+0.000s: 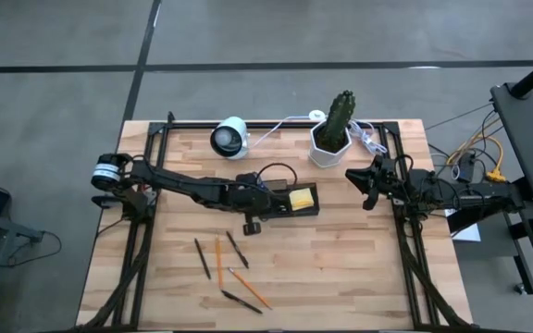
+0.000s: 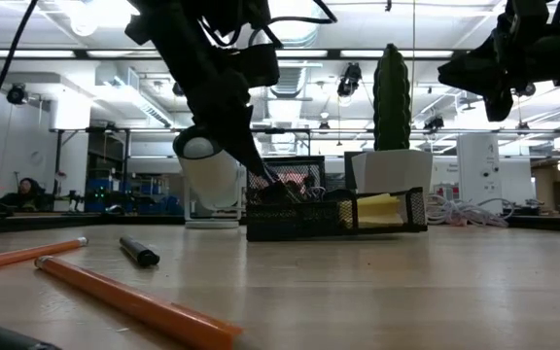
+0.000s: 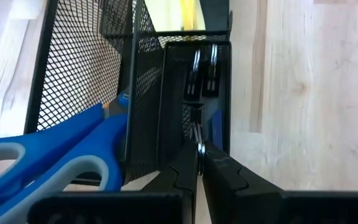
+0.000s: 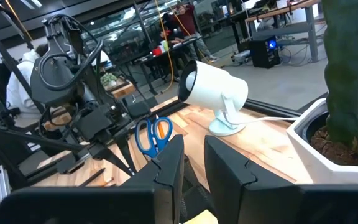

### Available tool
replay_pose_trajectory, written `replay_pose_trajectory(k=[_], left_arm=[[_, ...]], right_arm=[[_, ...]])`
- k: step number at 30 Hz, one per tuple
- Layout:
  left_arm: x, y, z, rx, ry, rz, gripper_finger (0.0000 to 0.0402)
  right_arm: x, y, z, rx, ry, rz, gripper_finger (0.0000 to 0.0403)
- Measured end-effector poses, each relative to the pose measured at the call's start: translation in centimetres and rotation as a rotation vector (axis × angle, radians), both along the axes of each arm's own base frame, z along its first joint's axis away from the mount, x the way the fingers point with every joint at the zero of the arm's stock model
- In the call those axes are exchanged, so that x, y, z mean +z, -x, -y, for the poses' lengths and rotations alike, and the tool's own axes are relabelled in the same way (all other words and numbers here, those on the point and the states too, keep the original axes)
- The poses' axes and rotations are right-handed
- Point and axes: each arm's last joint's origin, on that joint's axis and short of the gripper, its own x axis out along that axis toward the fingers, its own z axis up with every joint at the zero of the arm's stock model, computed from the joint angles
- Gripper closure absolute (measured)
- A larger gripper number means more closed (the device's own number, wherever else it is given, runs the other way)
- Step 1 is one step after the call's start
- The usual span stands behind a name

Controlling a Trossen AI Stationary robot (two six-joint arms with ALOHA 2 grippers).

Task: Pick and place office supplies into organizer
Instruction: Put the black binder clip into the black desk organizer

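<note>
Left gripper (image 3: 199,163), fingers pressed together with a thin piece of silver metal visible between them, sits at the organizer (image 1: 290,202) over a narrow compartment. Scissors (image 3: 55,149) stand in the adjoining compartment. Right gripper (image 4: 192,163), slightly parted and empty, hangs well apart.

i find no words, labels, brand names, numbers or signs that can be read in any of my views, on the table, on my arms or in the room behind.
</note>
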Motion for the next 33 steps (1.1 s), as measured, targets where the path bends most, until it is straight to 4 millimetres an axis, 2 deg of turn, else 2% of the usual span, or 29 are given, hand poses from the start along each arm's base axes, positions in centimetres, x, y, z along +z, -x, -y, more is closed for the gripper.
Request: replay_pose_trajectory(k=[25,33], left_arm=[[0.34,-0.18,0.01,0.001,0.005,0.014,0.0401],[0.39,-0.24,0.01,0.0,0.006,0.021,0.0351]], right_arm=[[-0.01,0.0,0.0,0.0,0.0,0.0,0.0349],[-0.01,0.0,0.0,0.0,0.0,0.0,0.0349]])
